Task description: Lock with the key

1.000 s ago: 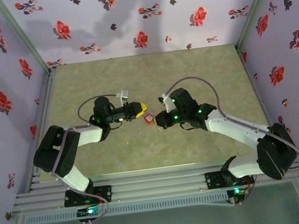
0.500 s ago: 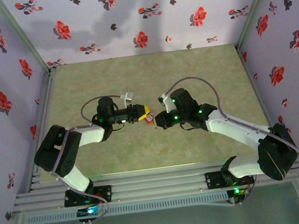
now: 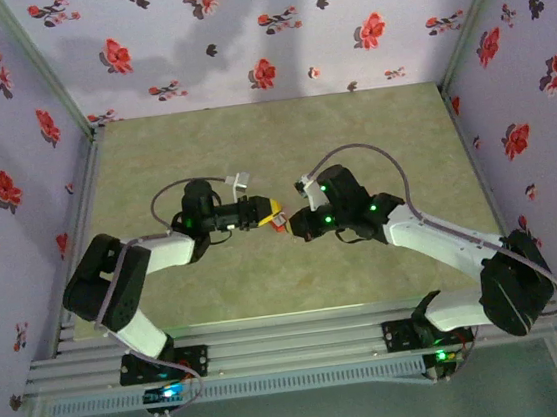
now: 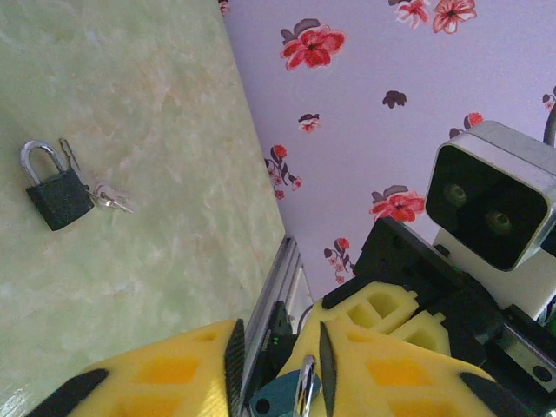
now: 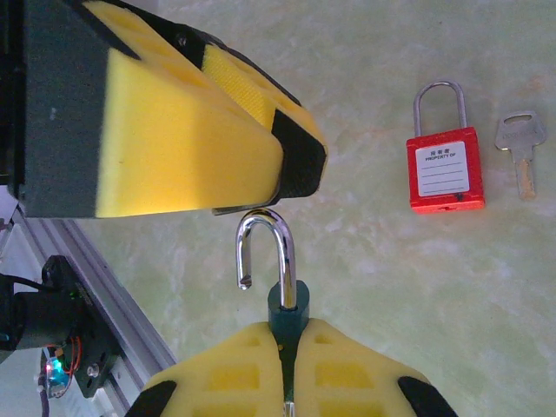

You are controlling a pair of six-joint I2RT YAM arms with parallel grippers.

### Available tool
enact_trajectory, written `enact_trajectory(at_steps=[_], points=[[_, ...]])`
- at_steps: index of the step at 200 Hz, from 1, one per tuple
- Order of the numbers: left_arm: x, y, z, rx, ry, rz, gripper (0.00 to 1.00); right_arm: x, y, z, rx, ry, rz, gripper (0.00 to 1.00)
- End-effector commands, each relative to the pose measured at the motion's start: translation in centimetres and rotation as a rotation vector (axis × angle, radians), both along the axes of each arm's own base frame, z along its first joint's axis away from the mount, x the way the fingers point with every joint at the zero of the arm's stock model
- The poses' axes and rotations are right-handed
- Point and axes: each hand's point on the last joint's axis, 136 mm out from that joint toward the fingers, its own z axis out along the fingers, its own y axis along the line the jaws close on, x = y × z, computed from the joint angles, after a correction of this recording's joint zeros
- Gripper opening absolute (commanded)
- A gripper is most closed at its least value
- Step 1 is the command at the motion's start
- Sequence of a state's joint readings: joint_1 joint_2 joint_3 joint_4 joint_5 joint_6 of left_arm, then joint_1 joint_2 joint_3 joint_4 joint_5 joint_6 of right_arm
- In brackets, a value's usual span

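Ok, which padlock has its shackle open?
The teal padlock held in the right gripper: one shackle leg hangs free. The red padlock and the dark padlock lie on the table, shackles closed.

The top camera looks down from high behind the near edge over the whole counter [image 3: 371,138]. Wrist cameras sit close behind the left gripper [image 4: 278,334] and right gripper [image 5: 288,328], facing each other.

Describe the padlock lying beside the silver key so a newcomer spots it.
On the green table, above and right of the right claw in its wrist view, a red padlock lies beside the silver key. Its colour and white label set it apart from the teal padlock the claw holds.
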State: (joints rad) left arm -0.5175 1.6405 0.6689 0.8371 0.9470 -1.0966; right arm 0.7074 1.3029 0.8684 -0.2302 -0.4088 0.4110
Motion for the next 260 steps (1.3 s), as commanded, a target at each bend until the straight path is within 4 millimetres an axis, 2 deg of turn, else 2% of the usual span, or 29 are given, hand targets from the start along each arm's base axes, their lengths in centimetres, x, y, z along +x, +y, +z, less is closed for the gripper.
enact_trajectory(at_steps=[1, 48, 84, 193, 260], points=[[-0.6, -0.4, 2.3, -0.047, -0.075, -0.04, 0.32, -0.2, 0.0, -0.3, -0.002, 0.009, 0.016, 0.0], [-1.1, -0.8, 2.6, -0.057, -0.081, -0.067, 0.3, 0.0, 0.0, -0.2, -0.003, 0.005, 0.01, 0.0], [-1.6, -1.2, 2.7, -0.059, -0.085, -0.088, 0.25, 0.2, -0.1, 0.1, 0.003, -0.003, 0.001, 0.0], [-1.7, -1.2, 2.9, -0.06, -0.096, -0.093, 0.17, 0.2, -0.4, 0.1, 0.01, 0.01, -0.009, 0.0], [-1.7, -1.1, 2.7, -0.046, -0.1, -0.094, 0.03, -0.6, -0.2, 0.3, 0.037, 0.029, 0.022, 0.0]])
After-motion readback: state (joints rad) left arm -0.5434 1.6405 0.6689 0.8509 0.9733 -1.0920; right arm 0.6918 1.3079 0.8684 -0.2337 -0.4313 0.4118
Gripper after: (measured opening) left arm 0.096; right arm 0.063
